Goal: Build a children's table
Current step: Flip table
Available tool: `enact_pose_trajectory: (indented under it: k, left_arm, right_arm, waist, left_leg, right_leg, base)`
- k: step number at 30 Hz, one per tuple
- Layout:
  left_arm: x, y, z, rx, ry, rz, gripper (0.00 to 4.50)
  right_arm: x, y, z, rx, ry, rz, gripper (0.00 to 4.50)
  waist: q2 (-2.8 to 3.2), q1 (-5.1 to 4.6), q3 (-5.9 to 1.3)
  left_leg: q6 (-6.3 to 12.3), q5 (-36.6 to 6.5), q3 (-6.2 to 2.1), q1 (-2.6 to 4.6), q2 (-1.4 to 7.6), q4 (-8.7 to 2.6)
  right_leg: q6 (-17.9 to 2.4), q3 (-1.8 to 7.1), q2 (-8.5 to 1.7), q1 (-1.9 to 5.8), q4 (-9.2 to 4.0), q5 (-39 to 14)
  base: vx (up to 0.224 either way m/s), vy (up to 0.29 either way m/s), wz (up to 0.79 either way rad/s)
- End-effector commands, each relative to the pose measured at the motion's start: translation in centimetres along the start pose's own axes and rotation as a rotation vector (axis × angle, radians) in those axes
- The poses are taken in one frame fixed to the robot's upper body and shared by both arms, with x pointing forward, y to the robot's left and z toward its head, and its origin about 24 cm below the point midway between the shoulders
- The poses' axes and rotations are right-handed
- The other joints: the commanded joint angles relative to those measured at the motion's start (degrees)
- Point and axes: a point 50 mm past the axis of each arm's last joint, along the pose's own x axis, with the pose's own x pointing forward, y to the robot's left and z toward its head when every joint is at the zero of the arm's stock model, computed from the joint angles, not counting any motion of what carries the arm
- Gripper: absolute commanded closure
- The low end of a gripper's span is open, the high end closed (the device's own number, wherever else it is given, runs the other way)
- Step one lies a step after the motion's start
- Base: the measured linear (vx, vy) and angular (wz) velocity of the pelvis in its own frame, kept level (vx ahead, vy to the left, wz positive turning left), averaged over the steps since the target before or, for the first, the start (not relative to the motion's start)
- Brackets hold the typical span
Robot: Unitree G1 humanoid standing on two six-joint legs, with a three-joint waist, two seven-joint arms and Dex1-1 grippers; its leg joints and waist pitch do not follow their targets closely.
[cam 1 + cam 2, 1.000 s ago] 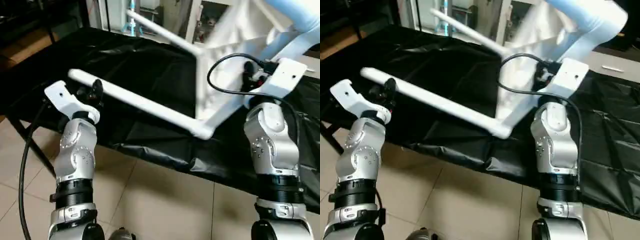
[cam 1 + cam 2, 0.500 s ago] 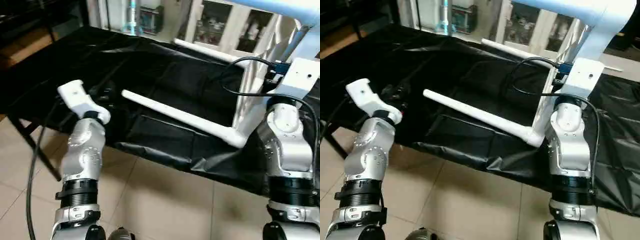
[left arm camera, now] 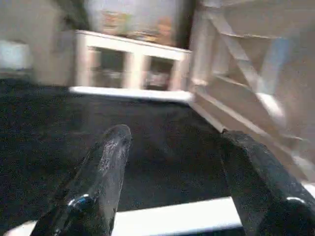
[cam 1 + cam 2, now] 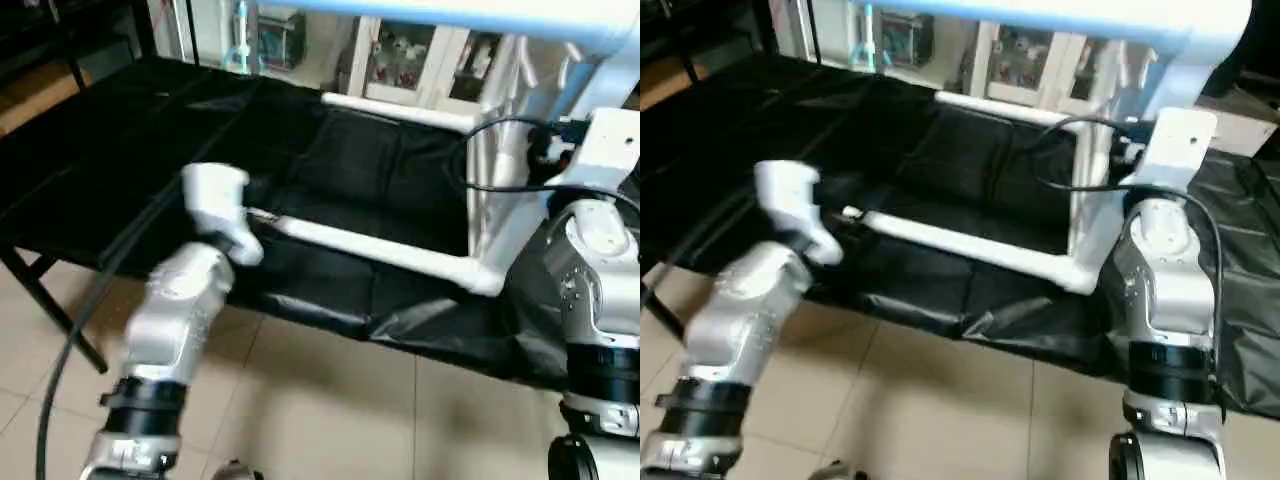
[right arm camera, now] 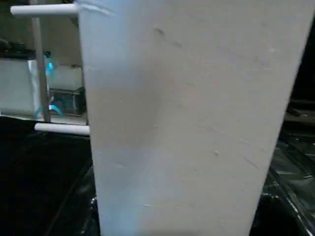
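The children's table stands on its side on the black cloth, its white top [image 4: 492, 170] upright at the right. Its legs point left. The near lower leg [image 4: 380, 250] runs just above the cloth, a far one [image 4: 400, 112] lies behind, and an upper one [image 4: 450, 12] crosses overhead. My right gripper [image 4: 546, 150] is pressed to the top's edge and shut on it; the white surface [image 5: 187, 123] sits right against its camera. My left gripper [image 3: 175, 132] is open at the near leg's free tip, and the leg [image 3: 187, 216] crosses beneath its fingers [image 3: 106, 162].
The black cloth [image 4: 120, 150] covers a work table whose front edge runs close to my arms. Tiled floor [image 4: 320, 400] lies below. A white glass-door cabinet [image 4: 400, 60] stands behind. A black cable [image 4: 480, 130] loops off my right wrist.
The table top has swung from a lean to upright and shifted right with my right gripper. The near leg dropped close to the cloth. My left arm moved right to the leg's tip.
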Motion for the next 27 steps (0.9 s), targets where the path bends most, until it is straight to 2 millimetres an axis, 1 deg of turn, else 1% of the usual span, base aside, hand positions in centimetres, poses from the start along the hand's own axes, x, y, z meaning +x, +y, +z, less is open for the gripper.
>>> enact_pose_trajectory:
  k: [1, 2, 3, 5, 6, 7, 8, 9, 11, 12, 13, 14, 15, 16, 17, 18, 19, 20, 21, 22, 23, 24, 25, 26, 27]
  left_arm:
    - [-0.4, -1.5, -0.2, -0.001, 0.047, -0.149, 1.32]
    - [-0.4, -1.5, -0.2, -0.001, 0.047, -0.149, 1.32]
    - [-1.1, -2.3, -0.4, -0.008, 0.095, -0.257, 1.32]
    - [-1.2, -2.4, -0.4, -0.009, 0.097, -0.260, 1.32]
    - [-1.4, -2.6, -0.4, -0.006, 0.110, -0.294, 1.32]
    - [-1.5, -2.9, -0.2, 0.004, 0.112, -0.317, 1.32]
    - [-1.5, -2.9, -0.2, 0.004, 0.112, -0.317, 1.32]
    - [-1.5, -3.3, 0.1, 0.002, 0.110, -0.355, 1.14]
    - [-1.5, -3.4, 0.3, -0.004, 0.104, -0.368, 0.95]
    - [-1.4, -3.4, 0.4, -0.006, 0.097, -0.374, 0.95]
    - [-1.3, -3.3, 0.8, -0.010, 0.083, -0.378, 0.89]
    - [-1.3, -3.3, 0.9, -0.012, 0.076, -0.377, 0.75]
    - [-1.2, -2.9, 1.5, 0.015, 0.046, -0.369, 0.60]
    - [-1.1, -2.6, 2.2, 0.055, 0.029, -0.373, 0.53]
    - [-1.1, -2.6, 2.2, 0.055, 0.029, -0.373, 0.53]
    - [-1.1, -2.6, 2.4, 0.077, 0.027, -0.379, 0.53]
    - [-0.9, -2.4, 3.0, 0.115, 0.015, -0.376, 0.45]
    - [-0.7, -2.2, 3.4, 0.167, 0.021, -0.367, 0.29]
    - [-0.6, -1.9, 3.9, 0.270, 0.037, -0.373, 0.15]
    - [-0.6, -1.9, 3.9, 0.270, 0.037, -0.373, 0.10]
    - [-0.6, -1.9, 3.9, 0.270, 0.037, -0.373, 0.07]
    - [-0.5, -1.5, 4.9, 0.454, 0.070, -0.387, 0.04]
    - [-0.5, -1.5, 4.9, 0.454, 0.070, -0.387, 0.01]
    - [-0.5, -1.5, 5.6, 0.539, 0.069, -0.401, 0.00]
    - [-0.5, -1.6, 6.2, 0.592, 0.062, -0.413, 0.00]
  right_arm:
    - [-0.1, 1.0, -1.9, 0.023, 0.096, 0.084, 2.62]
    - [-0.1, 1.0, -1.9, 0.023, 0.096, 0.084, 2.62]
    - [-0.2, 1.7, -2.3, 0.018, 0.116, 0.128, 2.62]
    - [-0.2, 1.7, -2.3, 0.018, 0.117, 0.130, 2.62]
    - [-0.3, 1.8, -2.4, 0.009, 0.125, 0.132, 2.62]
    - [-0.3, 1.6, -2.5, -0.010, 0.130, 0.115, 2.62]
    - [-0.3, 1.6, -2.5, -0.010, 0.130, 0.115, 2.62]
    - [-0.5, 1.4, -2.9, -0.044, 0.136, 0.111, 2.27]
    - [-0.7, 1.2, -3.1, -0.055, 0.133, 0.111, 1.92]
    - [-0.9, 1.2, -3.2, -0.062, 0.130, 0.113, 1.89]
    - [-1.2, 1.0, -3.5, -0.075, 0.130, 0.112, 1.83]
    - [-1.3, 0.9, -3.6, -0.081, 0.132, 0.111, 1.72]
    - [-1.7, 0.6, -3.9, -0.089, 0.136, 0.101, 1.60]
    - [-2.1, 0.5, -4.2, -0.093, 0.144, 0.109, 1.50]
    - [-2.1, 0.5, -4.2, -0.093, 0.144, 0.109, 1.45]
    - [-2.3, 0.4, -4.4, -0.092, 0.148, 0.118, 1.38]
    - [-2.6, 0.8, -4.5, -0.106, 0.148, 0.177, 1.27]
    - [-3.0, 1.1, -4.6, -0.115, 0.153, 0.237, 1.16]
    - [-3.3, 1.2, -4.9, -0.130, 0.166, 0.266, 1.09]
    - [-3.3, 1.2, -4.9, -0.130, 0.166, 0.266, 1.04]
    - [-3.3, 1.2, -4.9, -0.130, 0.166, 0.266, 0.96]
    - [-3.9, 0.9, -5.3, -0.147, 0.191, 0.306, 0.82]
    - [-3.9, 0.9, -5.3, -0.147, 0.191, 0.306, 0.72]
    - [-4.4, 0.8, -5.3, -0.137, 0.209, 0.336, 0.66]
    - [-4.8, 0.7, -5.3, -0.130, 0.217, 0.360, 0.60]
  waist:
    - [0.09, 0.23, -3.60]
    - [0.09, 0.23, -3.60]
    - [0.22, 0.01, -3.55]
    - [0.24, -0.22, -3.40]
    - [0.53, -0.19, -3.42]
    - [0.49, -0.21, -3.39]
    - [0.89, -0.19, -3.37]
    - [0.66, -0.40, -3.34]
    - [1.17, -0.50, -3.29]
    - [1.21, -0.42, -3.22]
    - [1.79, -0.41, -3.29]
    - [1.79, -0.41, -3.29]
    - [1.50, -0.51, -3.32]
    - [1.64, -0.47, -3.37]
    - [1.38, -0.48, -3.44]
    - [1.42, -0.43, -3.39]
    - [1.99, -0.33, -3.41]
    - [1.79, -0.45, -3.36]
    - [1.85, -0.32, -3.33]
    - [1.99, -0.31, -3.39]
    - [1.91, -0.50, -3.36]
    - [1.73, -0.30, -3.34]
    - [1.87, -0.22, -3.31]
    - [1.91, -0.32, -3.35]
    - [1.97, -0.19, -3.42]
  left_leg:
    - [-3.86, -12.2, -1.09, 1.57, 2.28, -5.46]
    - [-3.86, -12.2, -1.09, 1.57, 2.28, -5.46]
    - [-4.08, -12.6, -1.02, 1.69, 2.30, -5.50]
    - [-4.26, -13.2, -0.99, 1.67, 2.26, -5.67]
    - [-4.61, -13.9, -0.96, 1.99, 2.26, -5.66]
    - [-4.77, -14.1, -0.99, 1.97, 2.29, -5.69]
    - [-5.06, -14.5, -1.08, 1.98, 2.31, -5.79]
    - [-5.41, -15.6, -1.07, 2.01, 2.29, -5.86]
    - [-6.06, -16.7, -1.07, 2.19, 2.29, -5.88]
    - [-6.21, -17.2, -1.08, 2.18, 2.24, -5.91]
    - [-6.23, -18.3, -1.20, 2.21, 2.20, -5.97]
    - [-6.23, -18.3, -1.20, 2.21, 2.20, -5.97]
    - [-6.13, -18.5, -1.18, 2.13, 2.18, -6.01]
    - [-6.04, -18.1, -1.21, 2.09, 2.17, -5.93]
    - [-5.39, -16.9, -1.15, 1.94, 2.15, -5.83]
    - [-5.10, -16.2, -1.15, 1.84, 2.17, -5.84]
    - [-4.92, -15.5, -1.20, 1.83, 2.17, -5.78]
    - [-4.65, -15.6, -1.11, 1.79, 2.18, -5.79]
    - [-4.29, -14.9, -1.17, 1.77, 2.28, -5.76]
    - [-3.96, -14.1, -1.23, 1.74, 2.31, -5.74]
    - [-3.90, -13.5, -1.23, 1.58, 2.30, -5.81]
    - [-3.73, -13.1, -1.27, 1.70, 2.36, -5.85]
    - [-3.54, -13.4, -1.26, 1.83, 2.39, -5.80]
    - [-3.28, -12.9, -1.23, 1.82, 2.35, -5.81]
    - [-3.07, -11.9, -1.26, 1.93, 2.44, -5.76]
  right_leg:
    - [-6.6, 1.25, -3.06, 1.78, -3.94, -6.0]
    - [-6.6, 1.25, -3.06, 1.78, -3.94, -6.0]
    - [-6.7, 1.29, -2.93, 1.66, -3.94, -6.6]
    - [-6.7, 1.32, -2.77, 1.58, -4.11, -7.8]
    - [-6.8, 1.38, -2.73, 1.42, -4.19, -8.0]
    - [-6.8, 1.38, -2.75, 1.46, -4.25, -8.1]
    - [-6.7, 1.38, -2.75, 1.44, -4.22, -8.4]
    - [-6.5, 1.37, -2.69, 1.46, -4.36, -9.1]
    - [-6.4, 1.44, -2.64, 1.29, -4.51, -9.5]
    - [-6.4, 1.45, -2.62, 1.27, -4.54, -9.9]
    - [-6.4, 1.54, -2.68, 1.35, -4.59, -10.6]
    - [-6.4, 1.54, -2.68, 1.35, -4.59, -10.6]
    - [-6.5, 1.51, -2.58, 1.46, -4.84, -10.5]
    - [-6.6, 1.55, -2.63, 1.50, -4.79, -10.1]
    - [-6.9, 1.56, -2.64, 1.70, -4.66, -9.0]
    - [-7.0, 1.57, -2.66, 1.77, -4.63, -8.6]
    - [-7.3, 1.59, -2.70, 1.74, -4.45, -8.2]
    - [-7.2, 1.58, -2.60, 1.76, -4.62, -8.3]
    - [-7.2, 1.62, -2.73, 1.92, -4.55, -8.3]
    - [-7.0, 1.61, -2.75, 1.96, -4.53, -8.0]
    - [-7.2, 1.63, -2.76, 2.08, -4.47, -7.5]
    - [-7.3, 1.53, -2.77, 2.04, -4.58, -7.7]
    - [-7.0, 1.59, -2.74, 1.94, -4.66, -8.1]
    - [-7.1, 1.59, -2.69, 2.11, -4.55, -7.3]
    - [-7.4, 1.58, -2.70, 2.13, -4.42, -5.9]
  base:
    - [0.000, 0.000, 0.00]
    - [0.000, 0.000, 0.00]
    - [0.000, 0.000, 0.00]
    - [0.000, 0.000, 0.00]
    - [0.000, 0.000, 0.00]
    - [0.000, 0.000, 0.00]
    - [0.000, 0.000, 0.00]
    - [0.000, 0.000, 0.00]
    - [0.000, 0.000, 0.00]
    - [0.000, 0.000, 0.00]
    - [0.000, 0.000, 0.00]
    - [0.000, 0.000, 0.00]
    - [0.000, 0.000, 0.00]
    - [0.000, 0.000, 0.00]
    - [0.000, 0.000, 0.00]
    - [0.000, 0.000, 0.00]
    - [0.000, 0.000, 0.00]
    - [0.000, 0.000, 0.00]
    - [0.000, 0.000, 0.00]
    - [0.000, 0.000, 0.00]
    - [0.000, 0.000, 0.00]
    - [0.000, 0.000, 0.00]
    - [0.000, 0.000, 0.00]
    - [0.000, 0.000, 0.00]
    - [0.000, 0.000, 0.00]
